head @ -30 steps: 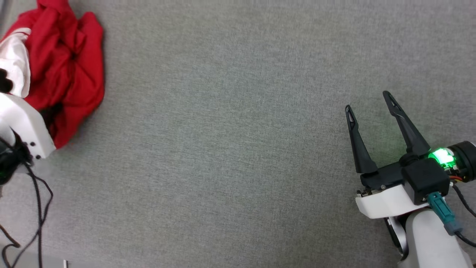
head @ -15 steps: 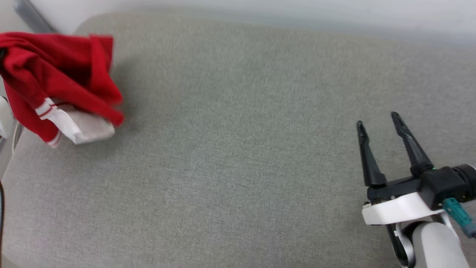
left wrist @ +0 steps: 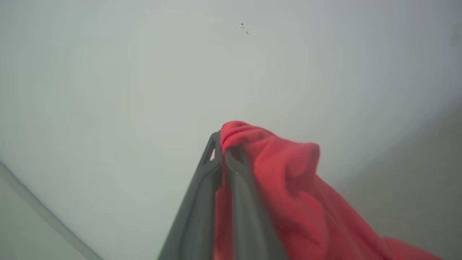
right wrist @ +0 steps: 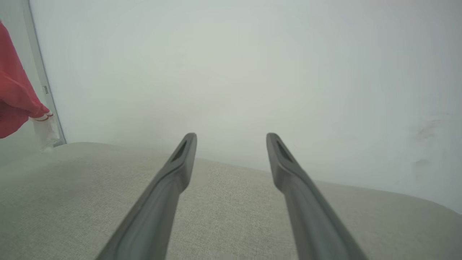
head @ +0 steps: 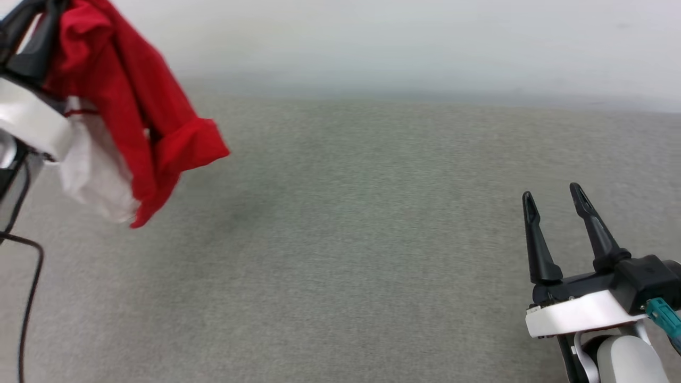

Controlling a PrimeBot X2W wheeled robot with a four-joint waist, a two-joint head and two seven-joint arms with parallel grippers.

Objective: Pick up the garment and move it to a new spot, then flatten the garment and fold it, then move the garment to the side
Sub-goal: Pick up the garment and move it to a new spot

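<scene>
Plainly, from the head, the left gripper (head: 33, 26) clutched the shirt (head: 133, 106) above the left end of the cushion (head: 340, 255); the right gripper (head: 553, 196) stood spread over its right end. Left wrist: jaws pinched red cloth. Right wrist: jaws apart; the shirt hung perhaps clear of the cushion.

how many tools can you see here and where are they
2. The left tool is at the head view's upper left, shut on the red garment; the right tool is at its lower right, open and empty.
</scene>
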